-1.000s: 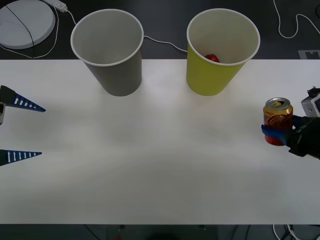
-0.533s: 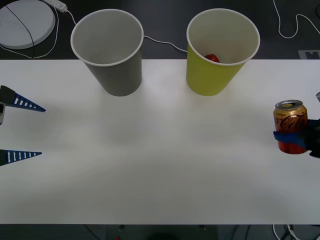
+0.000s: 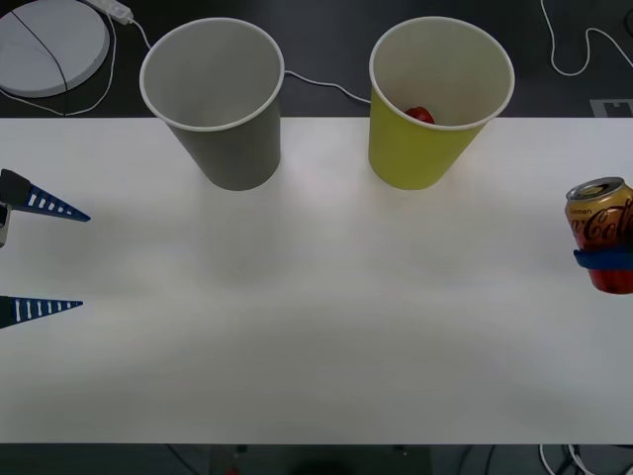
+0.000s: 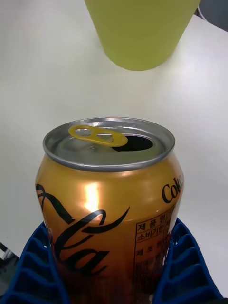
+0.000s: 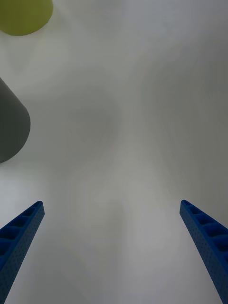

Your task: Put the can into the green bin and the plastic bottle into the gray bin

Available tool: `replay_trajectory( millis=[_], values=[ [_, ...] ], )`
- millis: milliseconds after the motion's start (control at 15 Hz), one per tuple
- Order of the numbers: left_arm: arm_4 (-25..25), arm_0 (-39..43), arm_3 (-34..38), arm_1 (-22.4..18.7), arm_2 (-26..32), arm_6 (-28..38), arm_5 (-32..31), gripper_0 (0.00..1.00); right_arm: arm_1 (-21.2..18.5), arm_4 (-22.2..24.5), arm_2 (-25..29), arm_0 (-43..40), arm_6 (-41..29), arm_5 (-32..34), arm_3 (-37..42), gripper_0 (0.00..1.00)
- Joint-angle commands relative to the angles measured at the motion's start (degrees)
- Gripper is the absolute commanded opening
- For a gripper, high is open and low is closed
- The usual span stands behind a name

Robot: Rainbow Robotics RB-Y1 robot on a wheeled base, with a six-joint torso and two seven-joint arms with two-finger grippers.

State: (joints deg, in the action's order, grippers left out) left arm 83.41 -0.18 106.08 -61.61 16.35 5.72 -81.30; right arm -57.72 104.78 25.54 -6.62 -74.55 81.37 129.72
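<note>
I count one white table (image 3: 316,327), two big paper cups, one can in hand, two grippers. White table runs almost full width; its middle and near half are bare, lots of room to move there. Gray paper cup with pale inside, the gray bin (image 3: 220,109), stands upright at the far edge, left of centre. Yellow-green paper cup with white inside, the green bin (image 3: 435,104), stands upright at the far edge, right of centre, well apart from the gray one; I see something small and red (image 3: 420,115) inside it, can't tell what. Small red-orange soda can with gold top (image 3: 602,233) is at the far right edge of the front view, upright, tab end up, opening visible from the right wrist. Right gripper (image 4: 111,270) is clamped on the can, blue ribbed fingers (image 4: 35,266) pressed on both sides of its lower body. Left gripper (image 3: 45,257) sits at the left table edge, fingers spread wide, holding nothing.
</note>
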Motion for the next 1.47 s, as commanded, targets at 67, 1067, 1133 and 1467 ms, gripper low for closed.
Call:
replay_trajectory(
  millis=[67,1067,1133,1467],
  values=[
    [0.0,0.0,0.0,0.0,0.0,0.0,0.0,1.00,-1.6,-0.4,-0.2,4.9,-0.1,3.7,-1.4,0.00],
    [0.0,0.0,0.0,0.0,0.0,0.0,0.0,1.00,-10.0,-1.2,-16.3,37.6,-0.1,8.6,-19.3,0.00],
    [0.0,0.0,0.0,0.0,0.0,0.0,0.0,1.00,-10.5,-1.2,-19.6,41.2,-0.1,8.6,-21.4,0.00],
    [0.0,0.0,0.0,0.0,0.0,0.0,0.0,1.00,-10.7,-1.7,-38.0,59.5,-0.1,8.6,-32.4,0.00]
  ],
)
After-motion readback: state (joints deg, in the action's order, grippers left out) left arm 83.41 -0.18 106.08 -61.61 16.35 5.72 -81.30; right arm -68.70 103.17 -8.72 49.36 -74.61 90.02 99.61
